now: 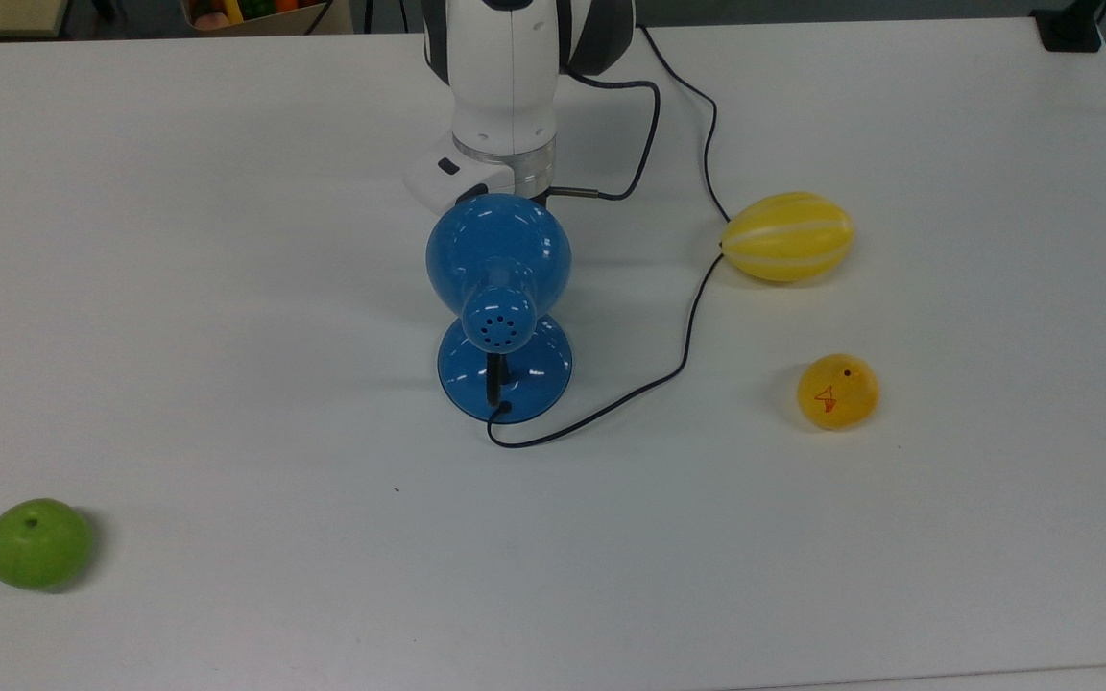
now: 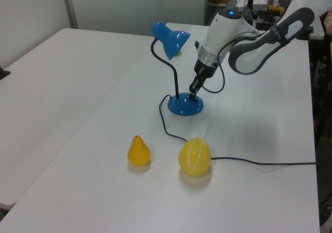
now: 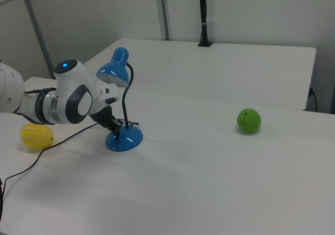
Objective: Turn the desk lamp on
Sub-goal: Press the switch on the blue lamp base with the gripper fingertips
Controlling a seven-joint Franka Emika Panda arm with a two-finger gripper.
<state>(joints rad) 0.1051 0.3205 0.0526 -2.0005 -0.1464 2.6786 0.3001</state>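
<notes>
The desk lamp stands mid-table, glossy blue: its dome shade (image 1: 498, 251) tilts over its round base (image 1: 505, 369). In the left view I see the shade (image 2: 170, 37), the curved black stem and the base (image 2: 185, 106). My gripper (image 2: 193, 92) hangs point-down just above the base's right edge in the left view, fingers together with nothing between them. In the right view the gripper (image 3: 115, 129) sits over the left part of the base (image 3: 124, 140). In the top view the shade hides the fingers. A thin black cord (image 1: 668, 365) runs from the base.
A yellow striped melon (image 1: 787, 236) lies on the cord at the top view's right, with a small yellow pear-like fruit (image 1: 837, 391) below it. A green apple (image 1: 38, 542) rests at the top view's lower left. The arm's own black cable (image 1: 654, 115) loops beside the wrist.
</notes>
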